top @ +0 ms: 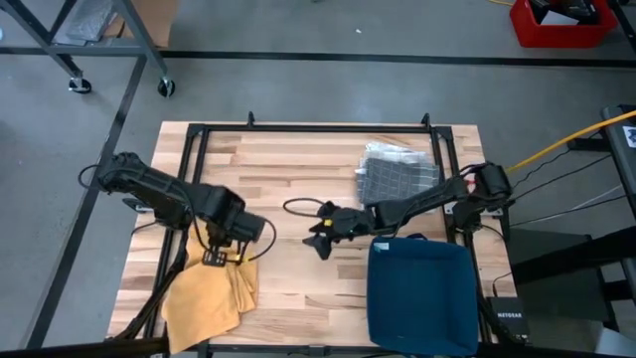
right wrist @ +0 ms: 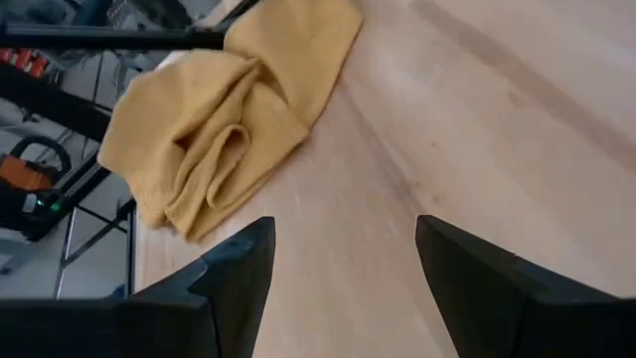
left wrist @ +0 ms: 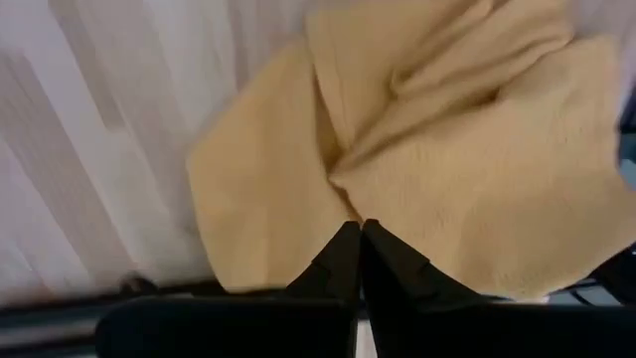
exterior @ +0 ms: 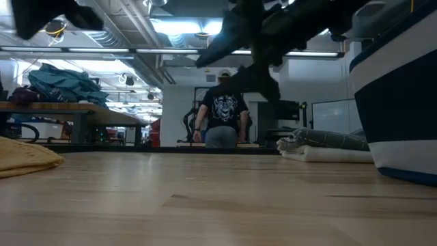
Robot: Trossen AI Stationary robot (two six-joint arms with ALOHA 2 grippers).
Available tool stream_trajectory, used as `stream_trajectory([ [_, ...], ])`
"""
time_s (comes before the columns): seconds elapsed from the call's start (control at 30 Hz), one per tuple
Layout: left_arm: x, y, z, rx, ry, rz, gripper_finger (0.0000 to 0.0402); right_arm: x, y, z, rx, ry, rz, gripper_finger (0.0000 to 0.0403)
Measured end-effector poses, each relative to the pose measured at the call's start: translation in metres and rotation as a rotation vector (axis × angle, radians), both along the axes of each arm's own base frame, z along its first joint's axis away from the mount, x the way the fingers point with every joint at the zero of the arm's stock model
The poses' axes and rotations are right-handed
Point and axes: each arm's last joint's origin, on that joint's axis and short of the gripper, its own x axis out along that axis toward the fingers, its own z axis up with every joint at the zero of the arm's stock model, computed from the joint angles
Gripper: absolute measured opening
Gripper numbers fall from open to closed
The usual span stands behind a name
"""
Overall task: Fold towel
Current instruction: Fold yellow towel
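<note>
A yellow towel (top: 209, 298) lies crumpled in loose folds at the table's near left corner; it also shows in the left wrist view (left wrist: 417, 139), the right wrist view (right wrist: 229, 119) and the low view (exterior: 24, 158). My left gripper (top: 221, 251) hangs shut above the towel's far edge, pointing down, with its shut fingertips (left wrist: 358, 231) over the folds. It stands clear above the table. My right gripper (top: 320, 235) is open over the middle of the table, slanting down toward the towel, with nothing between its fingers (right wrist: 343, 239).
A blue bin (top: 422, 293) stands at the near right. A folded grey cloth (top: 397, 174) lies at the far right. A black cable loop (top: 298, 207) on my right gripper hangs over mid-table. A black frame (top: 318, 126) rims the table. A person (exterior: 222, 116) stands in the room behind.
</note>
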Motion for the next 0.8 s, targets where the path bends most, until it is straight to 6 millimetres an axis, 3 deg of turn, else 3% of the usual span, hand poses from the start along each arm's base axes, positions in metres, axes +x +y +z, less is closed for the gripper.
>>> stream_trajectory([
  [0.13,-0.009,-0.017,-0.018,0.024,0.04,-0.002,0.0004,0.012,0.009,-0.017,0.012,-0.026,0.027,0.025],
  [0.33,-0.017,-0.04,-0.049,0.022,0.005,-0.034,0.0004,0.033,0.016,-0.025,0.033,-0.049,0.06,0.025],
  [0.53,-0.027,-0.039,-0.075,0.137,0.032,-0.023,0.0004,0.049,0.02,-0.016,0.04,-0.087,0.087,0.025],
  [0.8,-0.032,-0.036,-0.083,0.155,0.06,-0.061,0.0021,0.057,0.021,-0.002,0.004,-0.137,0.109,0.025],
])
